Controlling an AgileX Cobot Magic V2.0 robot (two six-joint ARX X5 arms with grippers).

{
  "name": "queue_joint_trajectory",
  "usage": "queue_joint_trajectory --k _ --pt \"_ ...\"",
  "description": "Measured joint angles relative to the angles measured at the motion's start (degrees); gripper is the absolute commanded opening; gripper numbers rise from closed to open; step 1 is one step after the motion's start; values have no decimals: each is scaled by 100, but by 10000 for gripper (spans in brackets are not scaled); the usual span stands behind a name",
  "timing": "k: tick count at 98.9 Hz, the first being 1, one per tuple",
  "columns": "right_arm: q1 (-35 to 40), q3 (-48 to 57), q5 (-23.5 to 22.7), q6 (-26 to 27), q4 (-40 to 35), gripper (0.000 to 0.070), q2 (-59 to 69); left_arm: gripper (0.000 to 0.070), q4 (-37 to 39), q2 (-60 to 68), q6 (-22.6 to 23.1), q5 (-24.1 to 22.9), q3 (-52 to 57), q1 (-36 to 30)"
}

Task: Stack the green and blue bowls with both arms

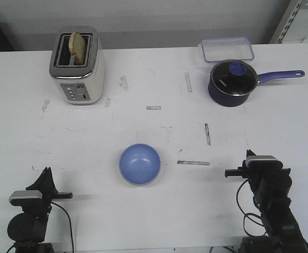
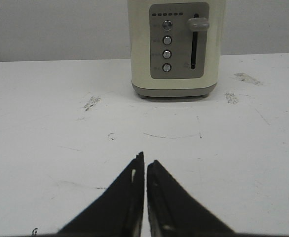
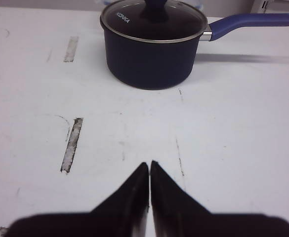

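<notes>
The periwinkle blue bowl sits upright on the white table, near the front middle, between my two arms. No mint green bowl shows in any view. My left gripper is held above the table at the front left, shut and empty; in the left wrist view its tips meet over bare table. My right gripper is held above the table at the front right, shut and empty; in the right wrist view its tips also meet. The bowl shows in neither wrist view.
A cream toaster with a bread slice stands at the back left, also in the left wrist view. A dark navy saucepan with lid and long handle stands back right, straight ahead of the right gripper. A clear blue-rimmed container lies behind it.
</notes>
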Motion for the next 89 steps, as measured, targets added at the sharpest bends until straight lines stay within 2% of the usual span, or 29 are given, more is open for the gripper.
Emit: queue_joint_trajectory --k 70,89 --pt "0 0 0 0 0 0 0 1 0 0 0 0 0 0" --pt "0 -50 0 -116 35 0 -345 1 0 0 0 0 0 0"
